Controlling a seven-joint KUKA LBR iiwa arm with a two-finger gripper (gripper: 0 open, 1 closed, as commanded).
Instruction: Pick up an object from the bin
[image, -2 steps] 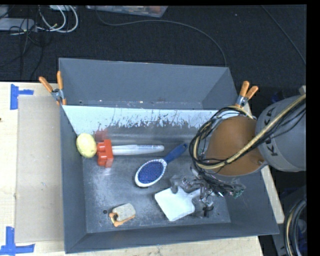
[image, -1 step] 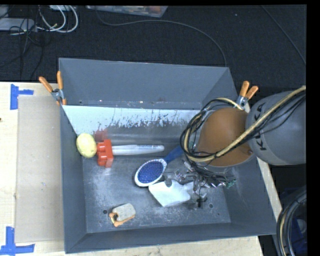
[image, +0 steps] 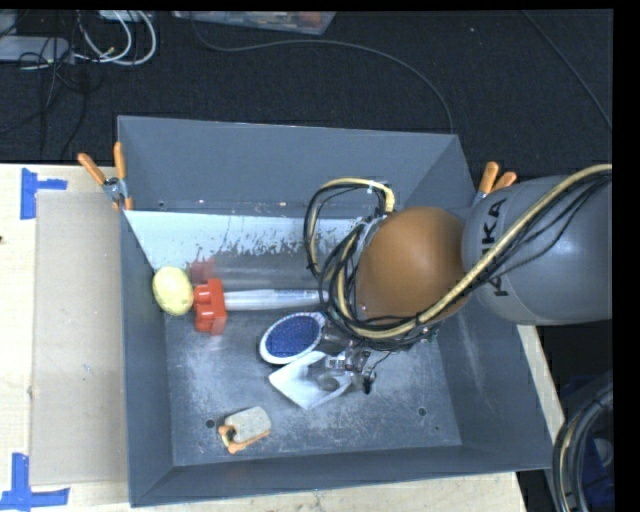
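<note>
yellow ball: we count one
red block on clear tube: one
blue oval, white rim: one
white flat piece: one
tan pad: one
our total: five

White flat piece, roughly wedge-shaped with a corner pointing left, lies flat on the floor of the bin, about mid-floor and slightly toward the near wall. Its right part is hidden by the arm; material can't be told. Its upper edge is touching or just beside a blue oval thing with a white rim, can't tell which.
</note>
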